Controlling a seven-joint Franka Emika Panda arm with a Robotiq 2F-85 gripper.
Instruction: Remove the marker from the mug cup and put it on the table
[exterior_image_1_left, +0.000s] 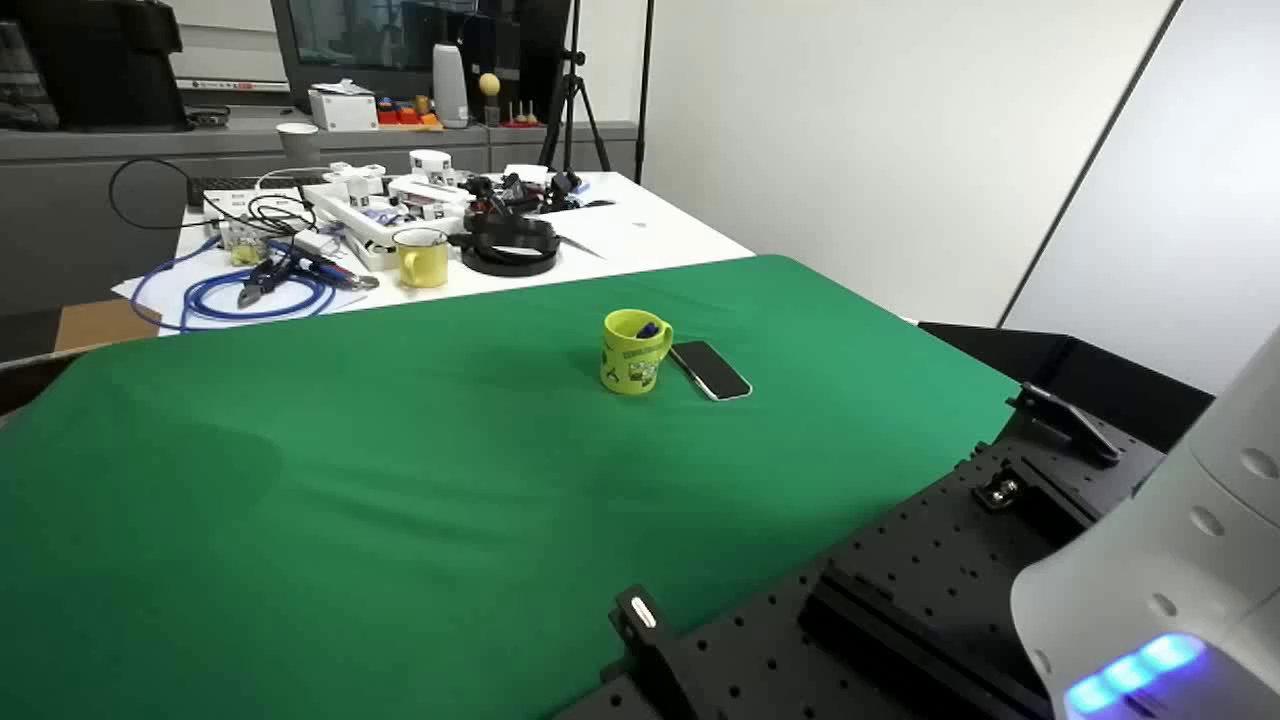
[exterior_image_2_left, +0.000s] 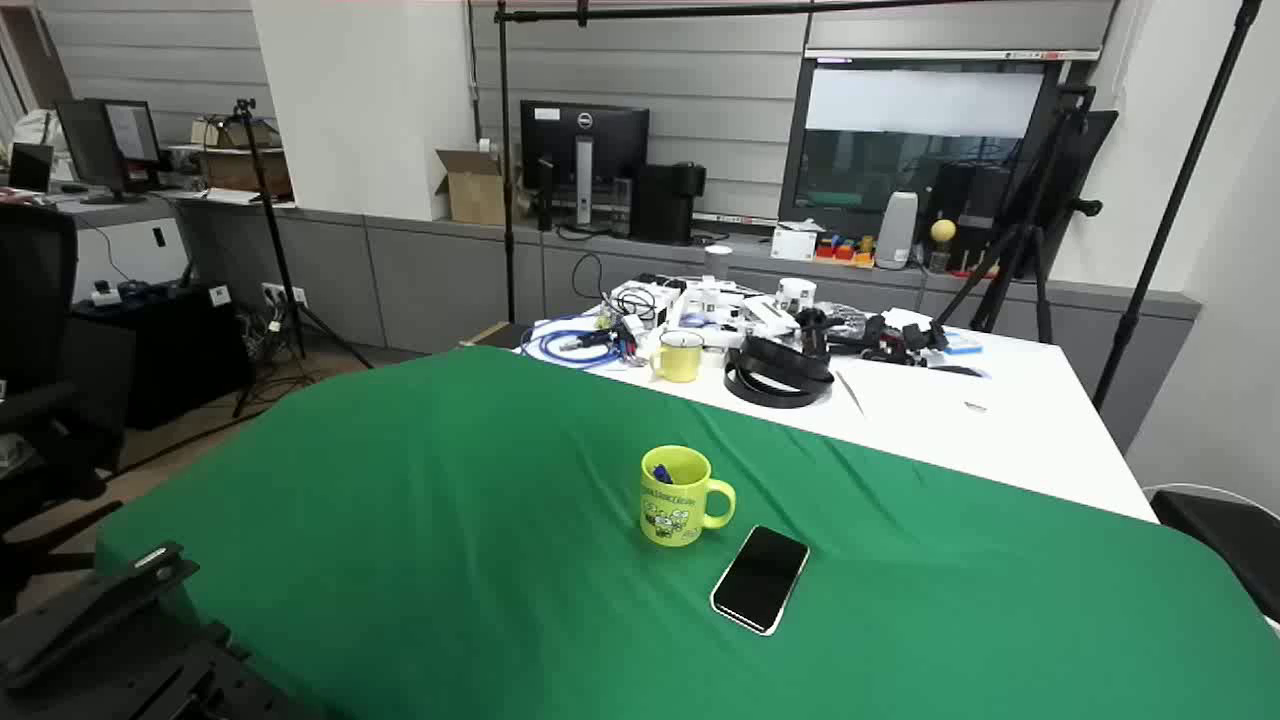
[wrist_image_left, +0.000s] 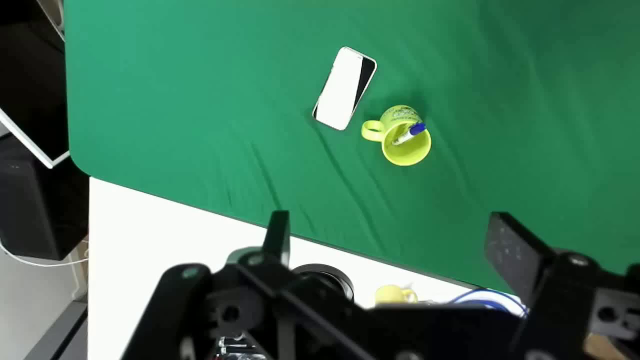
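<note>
The yellow-green mug cup (exterior_image_1_left: 628, 368) stands upright on the green-clothed table (exterior_image_1_left: 400, 500); it also shows in an exterior view (exterior_image_2_left: 668, 522) and the wrist view (wrist_image_left: 407, 156). The marker (wrist_image_left: 409, 134) leans inside the mug, its blue end at the rim and its white part inside. In both exterior views only the marker's dark blue end shows above the opening (exterior_image_1_left: 648, 330) (exterior_image_2_left: 662, 473). My gripper (wrist_image_left: 390, 220) is open and empty, with its fingers wide apart. It is above the table, apart from the mug; the exterior views do not show it.
A black phone (exterior_image_2_left: 760, 580) lies flat beside the mug's handle. A white-topped table (exterior_image_1_left: 680, 225) with cables, a yellow mug (exterior_image_1_left: 424, 262) and black rings (exterior_image_1_left: 508, 245) adjoins the green cloth. The black mounting plate (exterior_image_1_left: 850, 620) borders the cloth near my arm (exterior_image_1_left: 1150, 570).
</note>
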